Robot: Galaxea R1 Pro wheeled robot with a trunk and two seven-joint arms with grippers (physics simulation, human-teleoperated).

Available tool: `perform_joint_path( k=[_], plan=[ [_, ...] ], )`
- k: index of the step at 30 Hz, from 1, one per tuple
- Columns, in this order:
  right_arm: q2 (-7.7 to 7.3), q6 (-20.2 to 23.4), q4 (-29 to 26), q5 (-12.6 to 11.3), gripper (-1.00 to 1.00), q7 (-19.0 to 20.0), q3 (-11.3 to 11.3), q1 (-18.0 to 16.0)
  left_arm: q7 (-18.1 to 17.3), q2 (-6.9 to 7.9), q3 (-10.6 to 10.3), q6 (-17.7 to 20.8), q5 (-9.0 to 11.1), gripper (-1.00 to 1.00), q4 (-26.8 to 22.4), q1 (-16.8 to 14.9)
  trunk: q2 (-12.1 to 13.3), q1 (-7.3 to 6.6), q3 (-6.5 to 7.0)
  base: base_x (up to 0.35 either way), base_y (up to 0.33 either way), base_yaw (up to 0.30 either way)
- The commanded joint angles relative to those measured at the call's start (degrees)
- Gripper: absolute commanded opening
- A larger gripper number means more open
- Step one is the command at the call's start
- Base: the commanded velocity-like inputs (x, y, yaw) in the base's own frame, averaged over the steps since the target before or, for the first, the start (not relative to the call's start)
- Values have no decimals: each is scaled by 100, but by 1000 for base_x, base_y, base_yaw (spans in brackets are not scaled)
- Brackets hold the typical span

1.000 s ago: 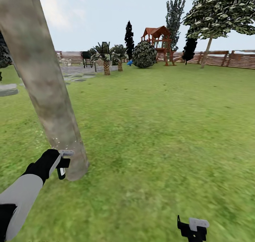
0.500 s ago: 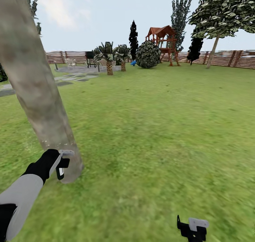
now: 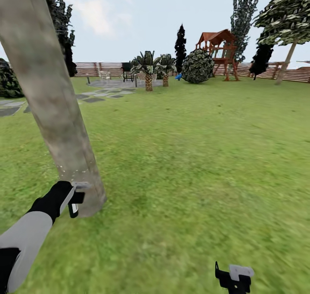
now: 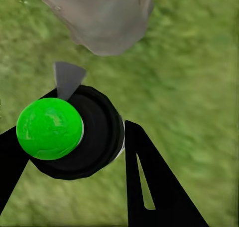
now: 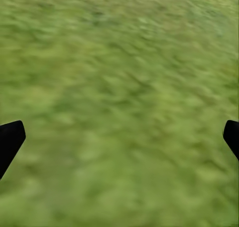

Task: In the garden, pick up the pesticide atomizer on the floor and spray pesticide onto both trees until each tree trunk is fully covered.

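A thick grey-tan tree trunk (image 3: 51, 100) leans up the left of the head view. Its base (image 4: 104, 17) also appears in the left wrist view. My left gripper (image 3: 72, 199) is shut on the pesticide atomizer (image 4: 64, 132), a black body with a bright green cap and a grey nozzle aimed at the trunk's foot. A faint band of white pesticide specks (image 3: 75, 171) dots the trunk just above the gripper. My right gripper (image 3: 234, 277) hangs low over the grass, open, with nothing between its fingers (image 5: 11, 137). A second tree (image 3: 286, 59) with high foliage stands far right by the fence.
Green lawn stretches ahead and right. Grey stepping stones (image 3: 99, 97) lie far left. Short palms (image 3: 148, 70), a round shrub (image 3: 198, 66), a red playhouse (image 3: 219, 48) and a dark cypress (image 3: 181, 44) stand before the brown slat fence (image 3: 92, 68).
The camera has swung to the left, so the far garden has slid rightward in the picture. Both arms keep their places, and the left gripper stays at the trunk's base.
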Motion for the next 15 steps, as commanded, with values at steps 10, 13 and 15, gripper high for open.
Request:
perform_joint_path(
  k=[10, 13, 15],
  plan=[
    [7, -10, 11, 61, 100, -29, -31, -3, -10, 4, 97, 35, -20, -100, -200, -26, -2, -1, -5, 0, -277, 278],
    [7, -10, 11, 61, 100, -28, -31, -3, 67, 2, 107, 43, -21, -100, -203, -104, -2, -1, -5, 10, -277, 260],
    [6, -10, 11, 61, 100, -27, -31, -3, 195, 1, 108, 49, -20, -100, -203, -197, -2, -1, -5, 90, -275, 101]
  ],
)
